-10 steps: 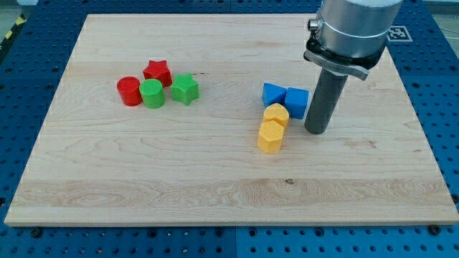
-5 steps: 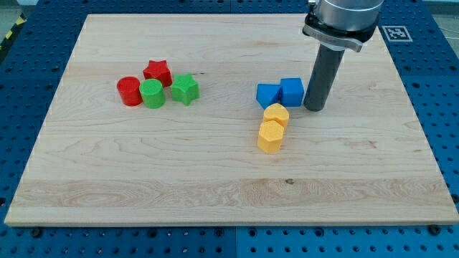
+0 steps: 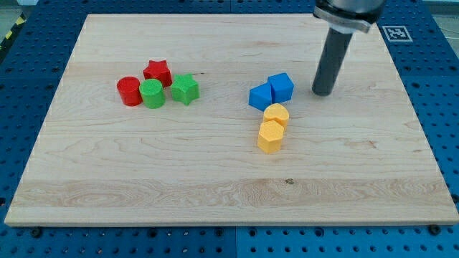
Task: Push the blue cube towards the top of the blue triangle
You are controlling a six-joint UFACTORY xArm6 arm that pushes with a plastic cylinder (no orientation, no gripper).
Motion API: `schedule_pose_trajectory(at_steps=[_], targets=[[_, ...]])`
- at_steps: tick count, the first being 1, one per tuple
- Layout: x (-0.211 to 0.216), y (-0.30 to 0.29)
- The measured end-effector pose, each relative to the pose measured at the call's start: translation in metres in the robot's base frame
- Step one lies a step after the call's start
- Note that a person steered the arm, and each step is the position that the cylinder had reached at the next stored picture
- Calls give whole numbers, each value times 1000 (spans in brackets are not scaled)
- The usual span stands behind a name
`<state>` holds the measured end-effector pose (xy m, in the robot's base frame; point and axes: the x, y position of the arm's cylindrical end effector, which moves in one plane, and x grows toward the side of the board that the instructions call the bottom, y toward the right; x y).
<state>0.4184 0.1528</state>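
The blue cube [image 3: 281,87] sits near the board's middle, touching the blue triangle [image 3: 260,96] on its upper right side. My tip [image 3: 323,92] stands on the board to the right of the blue cube, apart from it by a clear gap. The dark rod rises from the tip to the view's top edge.
Two yellow blocks [image 3: 272,127] lie stacked in a line just below the blue pair. At the left are a red cylinder [image 3: 129,91], a green cylinder [image 3: 152,94], a red star [image 3: 157,72] and a green star [image 3: 185,89]. The wooden board [image 3: 215,186] lies on a blue perforated table.
My tip pushed the blue cube up and to the left and the blue triangle to the left, then moved up and right, away from the cube. The other blocks stayed put.
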Motion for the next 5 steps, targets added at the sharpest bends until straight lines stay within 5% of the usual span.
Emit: schedule_pose_trajectory(at_steps=[4,5], targets=[[35,-39],[11,-61]])
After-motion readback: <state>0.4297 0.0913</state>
